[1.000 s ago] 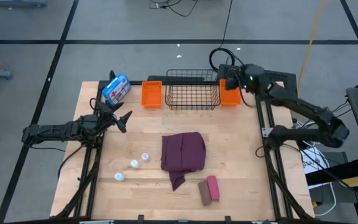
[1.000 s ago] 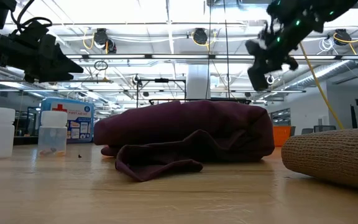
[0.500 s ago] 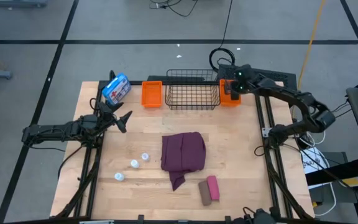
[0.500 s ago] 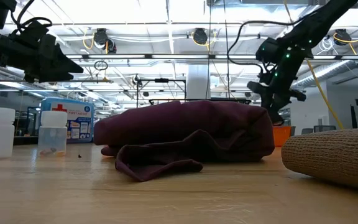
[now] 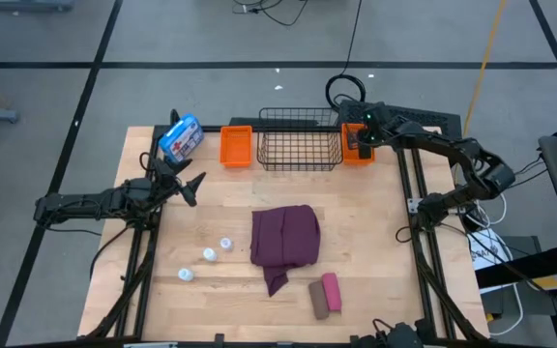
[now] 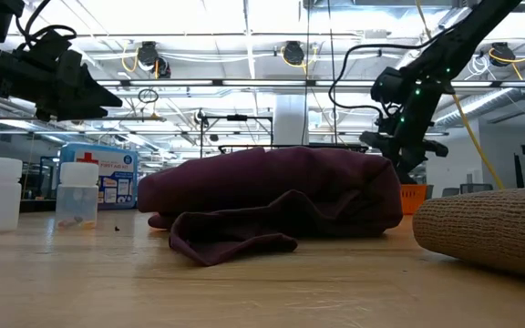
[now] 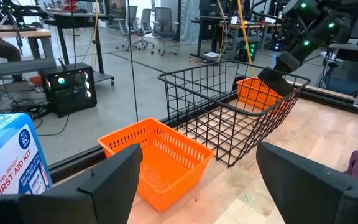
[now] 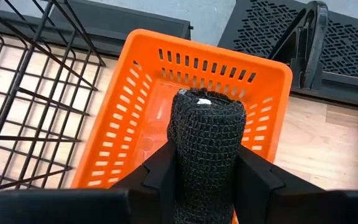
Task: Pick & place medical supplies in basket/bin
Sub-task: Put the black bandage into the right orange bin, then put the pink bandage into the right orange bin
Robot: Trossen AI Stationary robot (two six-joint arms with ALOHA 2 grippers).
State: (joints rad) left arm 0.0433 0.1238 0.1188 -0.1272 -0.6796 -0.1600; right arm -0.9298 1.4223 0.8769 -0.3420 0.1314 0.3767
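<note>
Placement step now: my right gripper (image 8: 207, 180) hangs over the right orange bin (image 8: 142, 124), clamped on the black roll (image 8: 207, 146). Next, I'd lower slightly and let go inside.

A grey floor (image 5: 162, 39) crossed by dark lines surrounds the wooden table (image 5: 220, 208). Office chairs (image 7: 154, 18) stand beyond; ceiling lights (image 6: 226, 18) glow overhead.
</note>
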